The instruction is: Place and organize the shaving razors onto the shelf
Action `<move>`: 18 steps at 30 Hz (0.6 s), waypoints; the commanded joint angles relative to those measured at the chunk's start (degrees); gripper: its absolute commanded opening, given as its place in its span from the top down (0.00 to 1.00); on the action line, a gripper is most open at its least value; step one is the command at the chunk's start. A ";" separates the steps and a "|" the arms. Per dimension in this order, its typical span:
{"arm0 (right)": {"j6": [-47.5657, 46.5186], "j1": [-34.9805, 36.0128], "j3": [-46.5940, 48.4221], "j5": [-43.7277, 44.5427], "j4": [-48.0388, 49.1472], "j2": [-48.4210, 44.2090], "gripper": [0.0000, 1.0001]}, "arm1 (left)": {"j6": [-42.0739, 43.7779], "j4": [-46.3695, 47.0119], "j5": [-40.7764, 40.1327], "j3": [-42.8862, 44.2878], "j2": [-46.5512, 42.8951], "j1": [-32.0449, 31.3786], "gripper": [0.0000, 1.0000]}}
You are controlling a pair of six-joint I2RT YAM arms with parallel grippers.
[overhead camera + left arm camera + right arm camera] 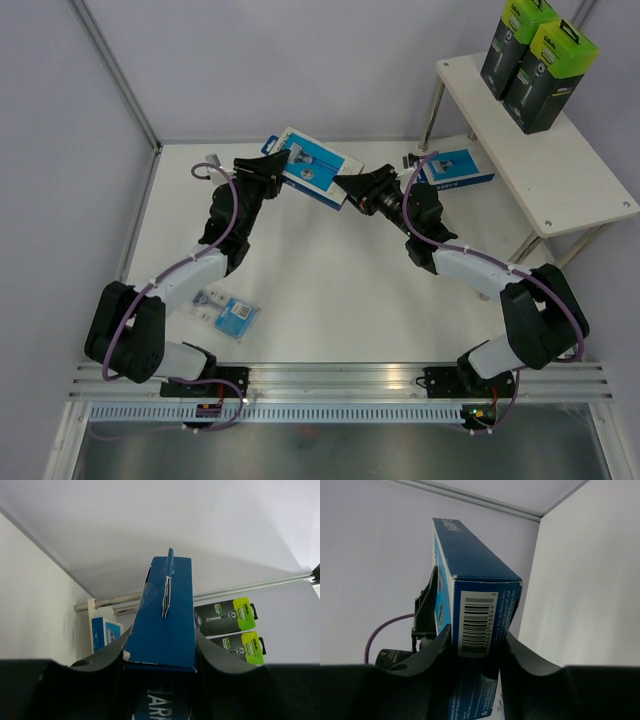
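Blue cardboard box [318, 168] (flat, rectangular) pinched by left gripper [277, 163] and right gripper [350, 186].

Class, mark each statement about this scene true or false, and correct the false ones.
1. The left gripper and the right gripper both grip one blue-and-white box. True.
2. The two black boxes with green tops lie flat on the table. False: they stand upright on the top board of the shelf.
3. The blister pack lies on the table beside the left arm. True.
4. The second blue-and-white box sits on the shelf's top board. False: it lies lower, beside a shelf leg.
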 commanded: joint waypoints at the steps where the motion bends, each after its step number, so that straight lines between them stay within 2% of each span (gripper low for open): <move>1: -0.68 -0.01 3.10 -0.53 3.15 -0.90 0.68 | 1.96 5.21 0.62 0.28 -1.41 0.13 0.59; 3: -0.68 -0.01 3.36 -1.24 3.15 -0.46 0.73 | 2.50 6.00 1.76 0.45 -1.15 0.21 0.56; 6: -2.52 -0.18 3.98 -2.46 2.53 -0.64 0.71 | 3.81 5.92 6.85 0.80 -1.06 0.74 0.37; 7: -3.57 -0.36 4.67 -3.17 1.66 -0.90 0.73 | 4.95 5.57 9.04 0.72 -1.24 0.91 0.26; 10: -7.87 -2.20 6.43 -6.77 -2.37 -1.95 0.75 | 7.93 1.98 15.97 0.37 -3.25 3.46 0.11; 14: -13.41 -4.58 7.58 -9.85 -7.47 -5.11 0.78 | 10.22 0.29 23.37 -1.91 -7.21 9.08 0.07; 18: -15.27 -5.72 8.72 -13.45 -9.77 -5.56 0.80 | 13.91 -5.50 33.12 -1.83 -10.11 18.81 0.07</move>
